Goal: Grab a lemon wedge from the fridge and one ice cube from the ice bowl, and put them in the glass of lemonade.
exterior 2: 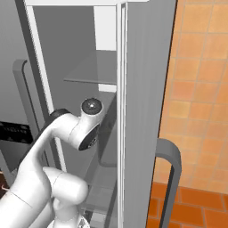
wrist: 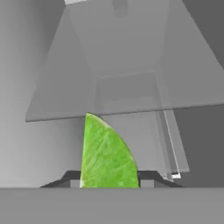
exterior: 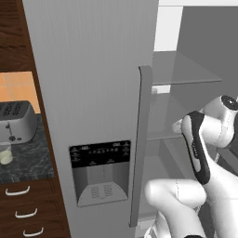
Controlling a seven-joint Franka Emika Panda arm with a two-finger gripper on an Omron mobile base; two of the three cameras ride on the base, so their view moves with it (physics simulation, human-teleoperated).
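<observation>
In the hand view the lemon wedge [wrist: 107, 153], bright yellow-green with its point up, stands between my gripper's [wrist: 109, 180] two dark fingertips [wrist: 72, 177], which are shut on its sides. Behind it is the grey inside of the fridge [exterior: 93, 69], whose right door [exterior 2: 142, 89] is swung open. My arm [exterior: 200, 144] reaches into the open compartment. The glass of lemonade [exterior: 4, 153] stands on the dark counter at the far left. The ice bowl is out of view.
A glass shelf [wrist: 127, 87] spans the fridge just above and behind the wedge, with more shelves [exterior: 186, 69] higher up. The left fridge door carries a long handle [exterior: 142, 139] and a black dispenser panel [exterior: 100, 169]. A steel toaster [exterior: 16, 122] sits behind the glass.
</observation>
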